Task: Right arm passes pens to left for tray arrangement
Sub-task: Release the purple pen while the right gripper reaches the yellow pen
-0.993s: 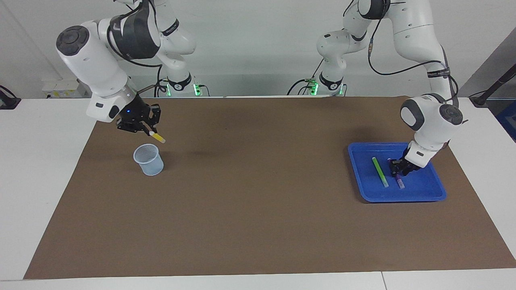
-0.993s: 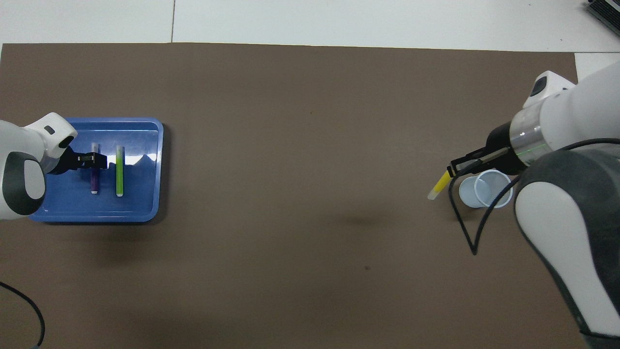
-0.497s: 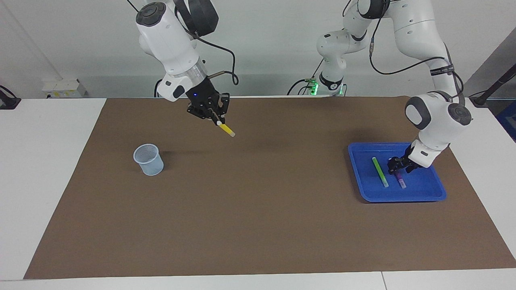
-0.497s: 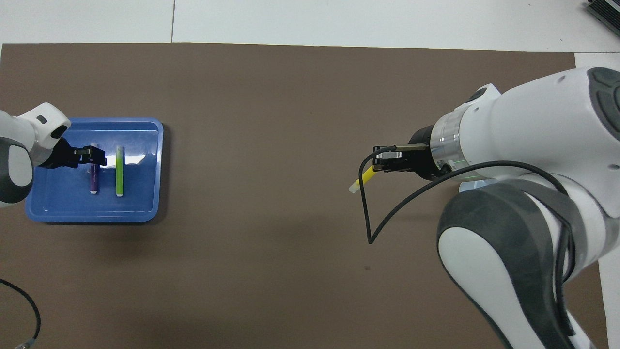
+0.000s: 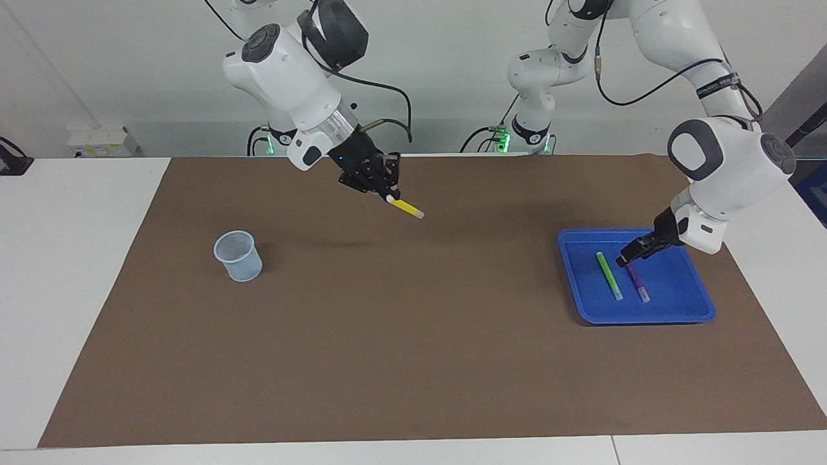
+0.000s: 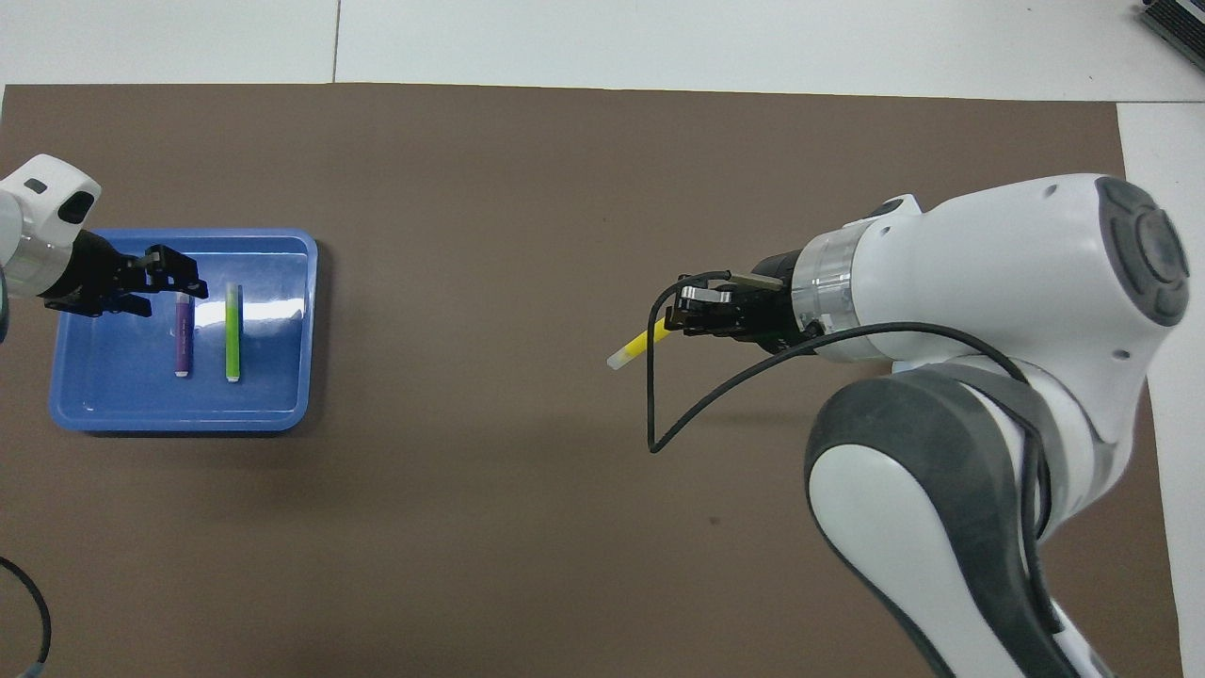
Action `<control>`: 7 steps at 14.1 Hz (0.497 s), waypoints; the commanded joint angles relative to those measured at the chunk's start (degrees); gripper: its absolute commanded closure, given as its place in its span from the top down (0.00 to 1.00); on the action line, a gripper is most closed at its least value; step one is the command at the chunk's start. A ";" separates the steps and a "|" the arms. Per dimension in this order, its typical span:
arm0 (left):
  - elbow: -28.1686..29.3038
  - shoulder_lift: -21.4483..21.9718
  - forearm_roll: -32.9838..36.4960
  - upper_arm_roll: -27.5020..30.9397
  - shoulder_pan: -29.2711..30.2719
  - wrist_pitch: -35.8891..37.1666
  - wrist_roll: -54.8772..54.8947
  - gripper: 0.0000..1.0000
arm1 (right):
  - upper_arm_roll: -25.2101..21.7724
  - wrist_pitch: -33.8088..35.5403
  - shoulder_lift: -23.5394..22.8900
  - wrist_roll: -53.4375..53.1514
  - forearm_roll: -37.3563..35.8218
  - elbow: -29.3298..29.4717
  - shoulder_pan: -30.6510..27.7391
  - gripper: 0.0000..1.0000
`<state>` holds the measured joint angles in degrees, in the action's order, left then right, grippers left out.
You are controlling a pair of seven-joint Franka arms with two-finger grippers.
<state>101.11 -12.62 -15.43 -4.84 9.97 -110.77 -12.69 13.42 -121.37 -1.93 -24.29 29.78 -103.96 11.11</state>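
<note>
So far, pens placed: the slim bright green marker pen and the slim purple marker pen lie side by side, apart, in the shallow bright blue plastic tray at the left arm's end of the worktop.
Pen in transit: the slim yellow marker pen is clamped in the right gripper, pale end pointing out, over the middle of the brown worktop mat.
Left gripper: parted, holding nothing, above the tray over the purple pen.
Cup: the small pale-blue mesh cup looks empty, toward the right arm's end.
Left to do: by my judgement, hand over the yellow pen and lay it in the tray.
</note>
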 commanded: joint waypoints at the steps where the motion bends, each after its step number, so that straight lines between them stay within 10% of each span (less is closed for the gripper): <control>1: 0.31 4.08 -3.90 0.54 -3.01 3.97 -13.10 0.78 | -0.15 -4.30 1.49 -0.41 3.18 -3.79 0.84 0.00; 7: 1.37 9.27 -12.50 0.54 -8.38 5.04 -43.16 0.78 | -0.06 -15.26 0.88 -0.05 7.67 -7.65 4.18 0.00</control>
<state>100.95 -5.61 -25.37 -5.03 3.30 -106.12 -48.23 13.40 -130.13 -1.93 -24.35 35.66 -108.02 13.92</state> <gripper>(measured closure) 0.216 0.815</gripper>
